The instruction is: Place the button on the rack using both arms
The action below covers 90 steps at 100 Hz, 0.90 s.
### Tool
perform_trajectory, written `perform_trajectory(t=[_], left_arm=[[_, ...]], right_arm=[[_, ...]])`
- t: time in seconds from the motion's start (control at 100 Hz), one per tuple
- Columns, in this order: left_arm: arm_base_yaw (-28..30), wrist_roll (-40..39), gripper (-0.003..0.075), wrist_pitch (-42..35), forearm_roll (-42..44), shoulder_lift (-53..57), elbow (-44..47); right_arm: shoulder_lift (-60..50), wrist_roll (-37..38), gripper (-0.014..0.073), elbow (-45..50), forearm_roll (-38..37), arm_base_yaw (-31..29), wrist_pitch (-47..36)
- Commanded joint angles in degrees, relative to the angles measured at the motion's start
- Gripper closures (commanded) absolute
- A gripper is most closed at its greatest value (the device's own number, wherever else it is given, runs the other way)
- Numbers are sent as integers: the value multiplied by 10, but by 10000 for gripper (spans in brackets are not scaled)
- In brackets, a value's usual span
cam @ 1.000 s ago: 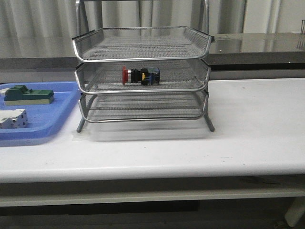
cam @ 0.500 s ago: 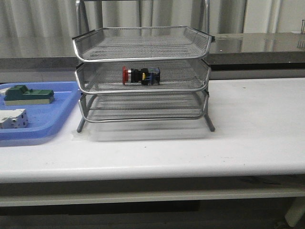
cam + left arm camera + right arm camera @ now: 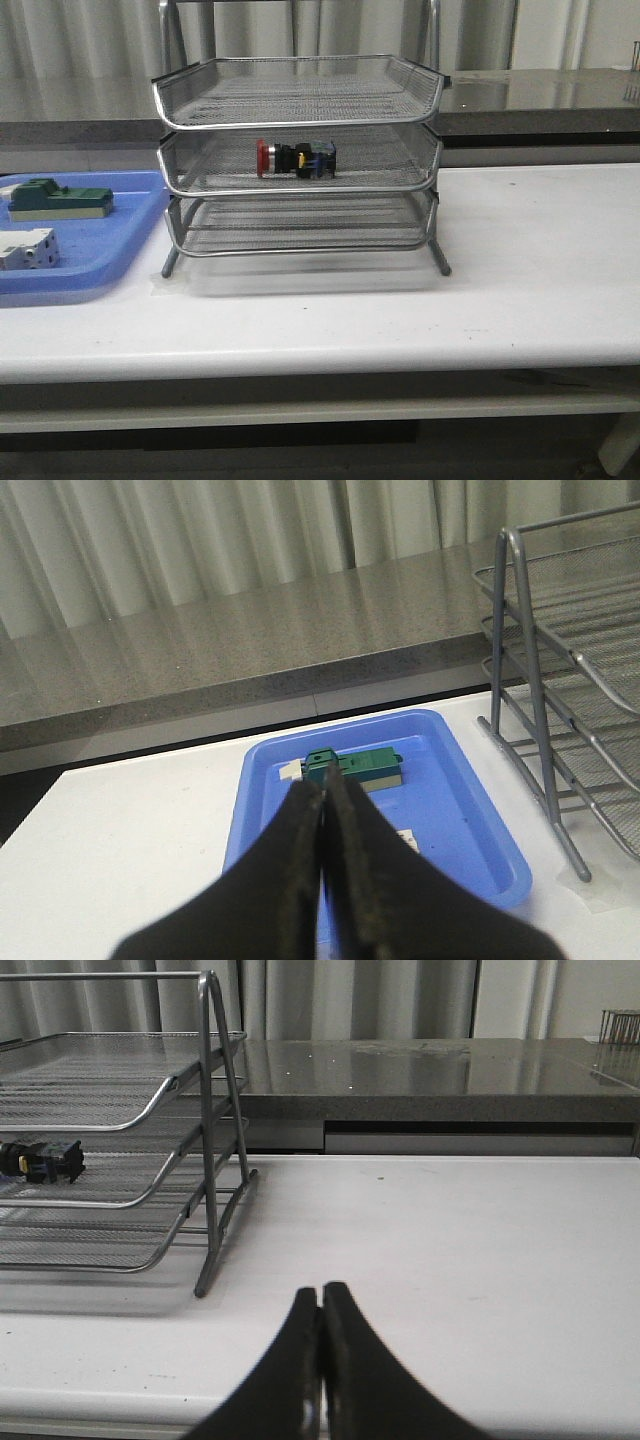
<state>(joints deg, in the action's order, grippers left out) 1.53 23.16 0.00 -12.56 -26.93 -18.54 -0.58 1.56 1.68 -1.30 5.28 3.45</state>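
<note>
The button [image 3: 295, 158] lies on its side in the middle tray of the silver wire rack [image 3: 300, 100], red head to the left; its black rear also shows in the right wrist view [image 3: 42, 1160]. The rack [image 3: 210, 1120] stands at the back of the white table and shows partly in the left wrist view too [image 3: 545, 700]. My left gripper [image 3: 324, 788] is shut on nothing, facing the blue tray. My right gripper [image 3: 321, 1292] is shut and empty, facing the bare table to the right of the rack. Neither arm appears in the front view.
A flat blue tray [image 3: 120, 250] sits left of the rack and holds a green block [image 3: 60, 198] and a white block [image 3: 25, 248]. The same blue tray [image 3: 470, 810] and green block [image 3: 355, 766] lie ahead of my left gripper. A grey counter [image 3: 540, 95] runs behind the table.
</note>
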Motion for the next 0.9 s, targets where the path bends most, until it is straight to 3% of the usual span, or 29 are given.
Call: perform_trajectory(t=[0.0,0.55,0.76,0.89], left_arm=[[0,-5,716,-41,-6,-2,-15],[-2,-8,716,-39,-6,-2,-15],[-2,-171,716,-38,126,24,-11],[-2,-207,716,-38,141,55,17]], right_arm=[[-11,1,651,-10,0,-3,-43],[-11,1,651,-10,0,-3,-43],[-11,1,651,-10,0,-3,-43],[-11,1,651,-10,0,-3,-43]])
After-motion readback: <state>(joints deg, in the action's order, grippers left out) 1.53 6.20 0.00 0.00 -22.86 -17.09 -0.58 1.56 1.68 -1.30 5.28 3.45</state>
